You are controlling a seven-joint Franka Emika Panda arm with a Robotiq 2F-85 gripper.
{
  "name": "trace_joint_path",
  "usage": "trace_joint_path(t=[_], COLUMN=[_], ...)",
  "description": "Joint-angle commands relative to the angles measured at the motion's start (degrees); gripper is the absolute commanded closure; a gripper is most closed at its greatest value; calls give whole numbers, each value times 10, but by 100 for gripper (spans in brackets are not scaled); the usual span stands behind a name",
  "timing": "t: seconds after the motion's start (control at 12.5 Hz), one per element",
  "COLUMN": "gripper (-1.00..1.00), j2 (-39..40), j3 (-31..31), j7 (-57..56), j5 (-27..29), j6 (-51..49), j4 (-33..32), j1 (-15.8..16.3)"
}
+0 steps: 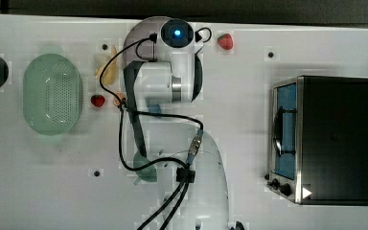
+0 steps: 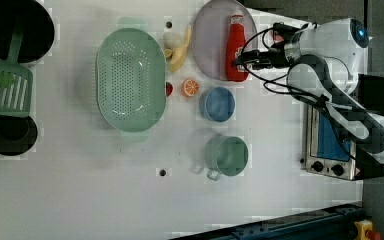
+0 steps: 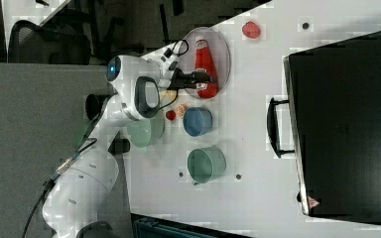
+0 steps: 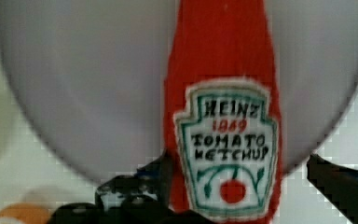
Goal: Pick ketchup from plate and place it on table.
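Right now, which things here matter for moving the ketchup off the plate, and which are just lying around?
For the job: ketchup, plate, table, open end effector.

Lying about: colander, banana, orange half, blue dish, green cup, toaster oven, strawberry.

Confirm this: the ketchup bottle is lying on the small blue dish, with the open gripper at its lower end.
Not the blue dish. The ketchup bottle lies on the large pale plate, as the left view shows; the open gripper is at its lower end.
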Motion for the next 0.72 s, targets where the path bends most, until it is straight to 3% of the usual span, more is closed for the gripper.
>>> trace_joint_path(t=[0.08,0.48,0.56,0.72], gripper=[-100,-100,-91,-41], j2=[23,66,65,65], j3=[9,8,8,8], j7=[-31,-31,-31,-29], j5=[-17,-27,-27,-26], j6=[41,91,92,91], j4=[37,54,54,52], j1=[6,9,9,9])
